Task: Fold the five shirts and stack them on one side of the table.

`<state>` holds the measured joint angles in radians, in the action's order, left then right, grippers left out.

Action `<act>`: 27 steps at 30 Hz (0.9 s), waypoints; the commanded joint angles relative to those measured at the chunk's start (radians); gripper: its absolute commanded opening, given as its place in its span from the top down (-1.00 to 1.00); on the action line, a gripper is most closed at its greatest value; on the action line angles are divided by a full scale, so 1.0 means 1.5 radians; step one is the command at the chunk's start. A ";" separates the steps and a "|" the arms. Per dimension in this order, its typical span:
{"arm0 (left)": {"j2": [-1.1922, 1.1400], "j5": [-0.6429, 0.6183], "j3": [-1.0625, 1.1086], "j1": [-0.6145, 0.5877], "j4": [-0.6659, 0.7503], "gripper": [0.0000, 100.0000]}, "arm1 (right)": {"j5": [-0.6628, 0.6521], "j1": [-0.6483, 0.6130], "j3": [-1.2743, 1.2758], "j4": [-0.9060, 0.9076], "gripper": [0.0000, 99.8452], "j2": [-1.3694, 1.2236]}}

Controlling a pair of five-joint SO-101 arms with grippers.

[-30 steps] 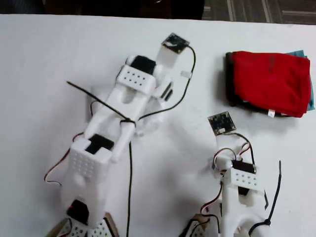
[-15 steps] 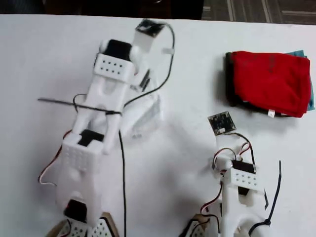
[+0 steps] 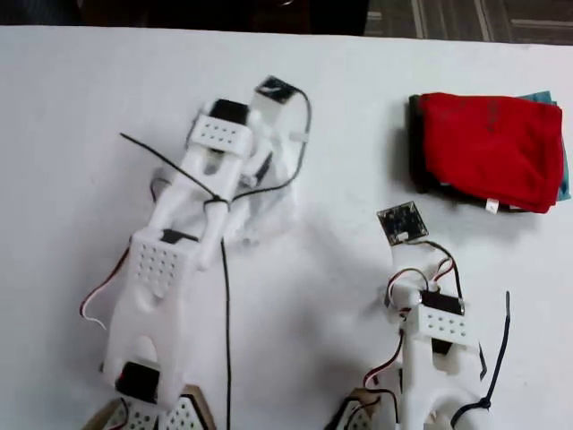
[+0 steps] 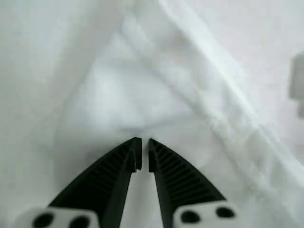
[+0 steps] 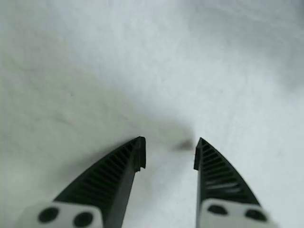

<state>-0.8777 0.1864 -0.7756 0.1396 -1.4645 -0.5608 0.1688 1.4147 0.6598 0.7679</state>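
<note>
A crumpled white shirt lies on the white table left of centre, partly under my left arm. My left gripper is shut on a gathered fold of the white shirt, which spreads out ahead of its tips. At the far right sits a stack of folded shirts with a red shirt on top, a dark one under it and a teal edge behind. My right gripper is open over bare table, with the right arm near the front edge.
Black cables trail from the left arm over the table. The table's far edge meets a dark floor.
My left arm swung left and away with the white shirt, then came back a little nearer and lower. The right arm and the stack stayed put.
</note>
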 commanded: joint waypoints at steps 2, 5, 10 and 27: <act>-0.001 0.004 -0.002 -0.050 0.026 0.89 | -0.002 0.007 -0.001 -0.010 0.66 0.015; 0.003 0.004 -0.002 -0.062 0.010 0.89 | -0.002 0.007 -0.001 -0.010 0.66 0.015; 0.012 0.006 -0.026 -0.044 -0.052 0.89 | -0.002 0.007 -0.001 -0.010 0.66 0.015; 0.069 0.004 -0.078 0.075 -0.214 0.89 | -0.002 0.007 -0.001 -0.010 0.66 0.015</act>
<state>-0.8393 0.1880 -0.9413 0.2286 -1.7683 -0.5608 0.1688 1.4147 0.6598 0.7679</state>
